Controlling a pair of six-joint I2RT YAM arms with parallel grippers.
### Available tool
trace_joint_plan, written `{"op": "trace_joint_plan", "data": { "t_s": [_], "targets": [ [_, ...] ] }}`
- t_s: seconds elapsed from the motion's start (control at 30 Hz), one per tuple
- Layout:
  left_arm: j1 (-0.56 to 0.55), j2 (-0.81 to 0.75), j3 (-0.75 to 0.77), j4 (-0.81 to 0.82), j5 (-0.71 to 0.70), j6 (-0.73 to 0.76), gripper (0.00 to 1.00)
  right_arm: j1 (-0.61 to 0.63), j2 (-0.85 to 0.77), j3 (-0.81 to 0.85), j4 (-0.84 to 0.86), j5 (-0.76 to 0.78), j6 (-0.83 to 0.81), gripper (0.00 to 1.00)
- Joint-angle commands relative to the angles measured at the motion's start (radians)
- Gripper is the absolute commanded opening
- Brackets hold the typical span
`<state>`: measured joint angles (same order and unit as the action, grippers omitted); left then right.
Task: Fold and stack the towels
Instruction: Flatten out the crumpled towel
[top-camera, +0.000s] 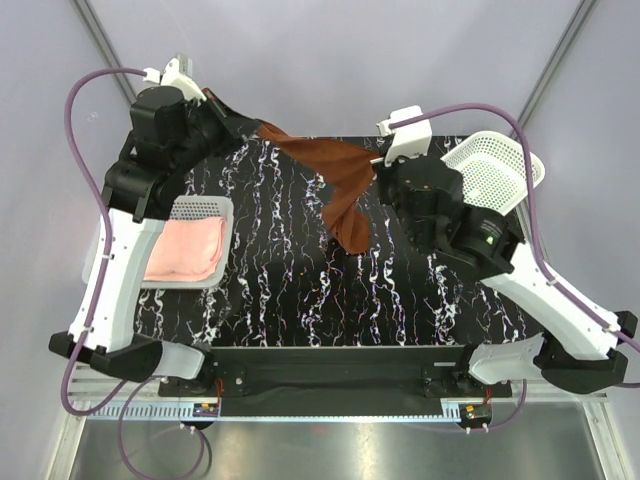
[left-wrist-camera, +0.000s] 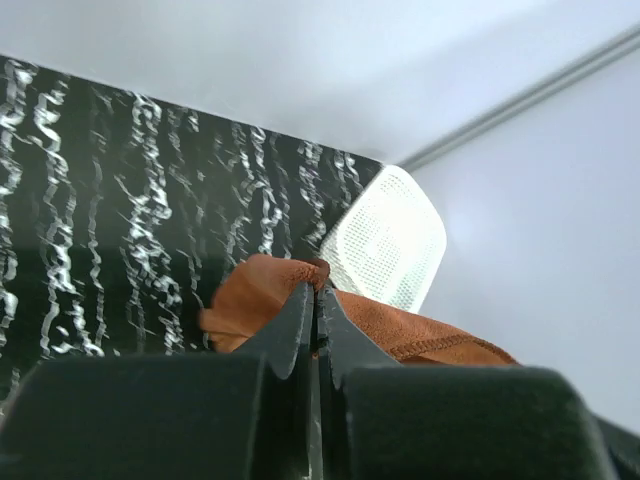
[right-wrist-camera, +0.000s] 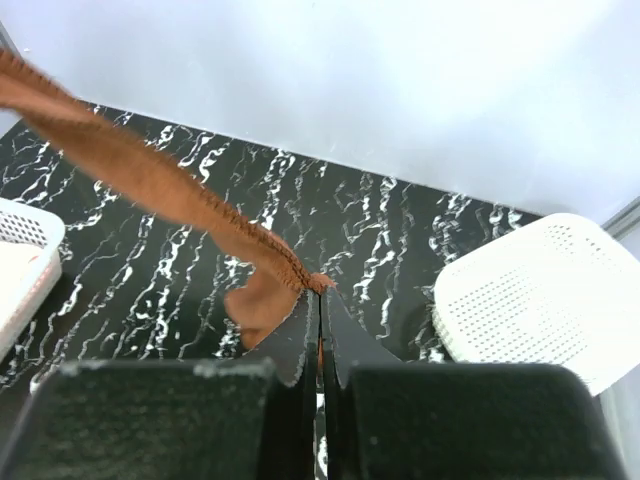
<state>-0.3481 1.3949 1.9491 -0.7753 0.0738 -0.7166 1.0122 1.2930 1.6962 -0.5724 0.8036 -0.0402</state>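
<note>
Rust-brown towel (top-camera: 335, 185) lifted and unfolded — only one towel looks finished so far.
I pinch its edge at two points, my left gripper (left-wrist-camera: 318, 290) and right gripper (right-wrist-camera: 320, 295) both clamped tight on the cloth, so it sags between them over the table's (top-camera: 280, 290) 12 o'clock side. The pink towel (top-camera: 185, 250) lies folded in the basket (top-camera: 200, 207) at 9 o'clock. I see no white towel — I judge that most folding and stacking remains.

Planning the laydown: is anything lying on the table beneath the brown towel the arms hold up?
Nothing visible. The table under the brown towel is bare; the left basket and right basket sit aside.
</note>
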Motion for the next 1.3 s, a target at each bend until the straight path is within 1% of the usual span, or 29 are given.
{"op": "trace_joint_plan", "data": {
  "t_s": [0.0,0.03,0.07,0.1,0.2,0.23,0.33,0.37,0.43,0.5,0.53,0.57,0.63,0.67,0.77,0.83,0.9,0.93,0.97,1.07,1.13,1.17,1.23,1.27],
  "targets": [
    [0.003,-0.072,-0.064,0.056,0.092,-0.078,0.00,0.002,-0.037,0.053,-0.118,-0.004,-0.081,0.00],
    [0.003,-0.101,-0.079,0.057,0.099,-0.087,0.00,0.002,-0.053,0.045,-0.129,-0.039,-0.081,0.00],
    [0.003,-0.120,-0.094,0.060,0.115,-0.095,0.00,0.002,-0.085,0.025,-0.147,-0.122,-0.081,0.00],
    [0.004,-0.141,-0.142,0.085,0.121,-0.124,0.00,0.002,-0.106,0.017,-0.155,-0.167,-0.082,0.00],
    [0.003,-0.242,-0.214,0.123,0.136,-0.184,0.00,0.002,-0.179,-0.017,-0.182,-0.312,-0.096,0.00],
    [0.003,-0.258,-0.222,0.129,0.133,-0.193,0.00,0.002,-0.193,-0.013,-0.197,-0.337,-0.099,0.00],
    [-0.002,-0.315,-0.261,0.134,0.124,-0.239,0.00,0.002,-0.253,0.005,-0.259,-0.483,-0.119,0.00],
    [-0.003,-0.332,-0.278,0.146,0.129,-0.256,0.00,0.002,-0.274,0.023,-0.288,-0.563,-0.124,0.00],
    [-0.009,-0.379,-0.337,0.205,0.139,-0.319,0.00,0.002,-0.278,0.063,-0.329,-0.634,-0.122,0.00],
    [-0.026,-0.402,-0.349,0.235,0.143,-0.358,0.00,0.002,-0.268,0.117,-0.365,-0.702,-0.116,0.00],
    [-0.054,-0.404,-0.346,0.237,0.133,-0.369,0.00,0.002,-0.261,0.128,-0.366,-0.724,-0.115,0.00],
    [-0.071,-0.405,-0.342,0.240,0.115,-0.383,0.00,0.002,-0.258,0.143,-0.365,-0.766,-0.113,0.00],
    [-0.119,-0.407,-0.331,0.242,0.092,-0.394,0.00,0.003,-0.253,0.152,-0.357,-0.802,-0.112,0.00],
    [-0.141,-0.409,-0.320,0.242,0.058,-0.397,0.00,0.002,-0.253,0.155,-0.333,-0.828,-0.112,0.00],
    [-0.207,-0.404,-0.299,0.228,-0.014,-0.383,0.00,0.002,-0.268,0.146,-0.258,-0.836,-0.122,0.00],
    [-0.218,-0.405,-0.285,0.208,-0.035,-0.376,0.00,0.003,-0.274,0.145,-0.218,-0.833,-0.136,0.00],
    [-0.222,-0.425,-0.280,0.192,-0.098,-0.371,0.00,0.002,-0.276,0.166,-0.210,-0.811,-0.161,0.00],
    [-0.224,-0.436,-0.282,0.192,-0.124,-0.366,0.00,0.002,-0.274,0.177,-0.207,-0.778,-0.170,0.00],
    [-0.226,-0.448,-0.285,0.192,-0.182,-0.363,0.00,0.002,-0.273,0.198,-0.207,-0.747,-0.181,0.00],
    [-0.227,-0.490,-0.306,0.220,-0.241,-0.359,0.00,0.002,-0.284,0.214,-0.182,-0.707,-0.233,0.00],
    [-0.227,-0.484,-0.297,0.243,-0.229,-0.359,0.00,0.002,-0.284,0.218,-0.173,-0.684,-0.259,0.00],
    [-0.226,-0.473,-0.286,0.243,-0.200,-0.369,0.00,0.002,-0.279,0.221,-0.176,-0.646,-0.295,0.00],
    [-0.226,-0.448,-0.270,0.229,-0.180,-0.388,0.00,0.002,-0.258,0.233,-0.207,-0.594,-0.334,0.00],
    [-0.226,-0.448,-0.272,0.231,-0.181,-0.395,0.00,0.002,-0.250,0.241,-0.219,-0.543,-0.372,0.00]
  ]
}}
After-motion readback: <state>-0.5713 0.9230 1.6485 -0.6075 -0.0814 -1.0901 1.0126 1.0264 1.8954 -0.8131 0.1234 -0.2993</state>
